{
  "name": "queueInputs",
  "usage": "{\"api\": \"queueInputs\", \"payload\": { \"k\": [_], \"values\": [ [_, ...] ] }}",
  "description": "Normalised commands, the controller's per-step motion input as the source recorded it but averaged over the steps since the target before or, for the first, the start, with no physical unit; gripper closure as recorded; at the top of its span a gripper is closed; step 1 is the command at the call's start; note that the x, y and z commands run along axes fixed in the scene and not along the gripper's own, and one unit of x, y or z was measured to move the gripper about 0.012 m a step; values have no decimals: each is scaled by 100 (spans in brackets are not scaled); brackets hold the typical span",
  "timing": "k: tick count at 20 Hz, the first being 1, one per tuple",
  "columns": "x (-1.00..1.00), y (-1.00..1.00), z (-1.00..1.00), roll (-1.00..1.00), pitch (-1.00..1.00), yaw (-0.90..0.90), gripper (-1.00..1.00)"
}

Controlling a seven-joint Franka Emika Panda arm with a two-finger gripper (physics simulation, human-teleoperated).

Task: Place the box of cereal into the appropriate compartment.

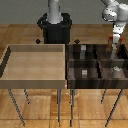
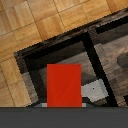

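1. The light tray [image 1: 35, 75], at nine o'clock of the divided bin [image 1: 70, 70], held nothing.
2. The gripper [image 1: 113, 44] was clamped on the box of cereal [image 2: 64, 85], seemingly carried above the compartment [image 1: 116, 52] at the bin's one o'clock for release there.

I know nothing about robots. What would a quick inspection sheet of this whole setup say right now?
Surface: pale tray and dark divided bin on thin legs, side by side.
Job's things: red cereal box held above the bin's far compartment at the exterior view's right; tall grey block hard to tell.
Clutter: small grey markers in other quarters.
Gripper: gripper shut on the box, over the bin.
Cables: nothing seen.
Surroundings: wood parquet floor, black robot base behind.
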Motion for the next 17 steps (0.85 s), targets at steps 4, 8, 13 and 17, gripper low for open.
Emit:
{"api": "queueInputs", "payload": {
  "k": [4, 8, 13, 17],
  "values": [
    [0, 0, -100, 0, 0, 0, 100],
    [0, 0, -50, 0, 0, 0, -100],
    [0, 0, 0, 0, 0, 0, -100],
    [0, 0, 0, 0, 0, 0, -100]
  ]
}}
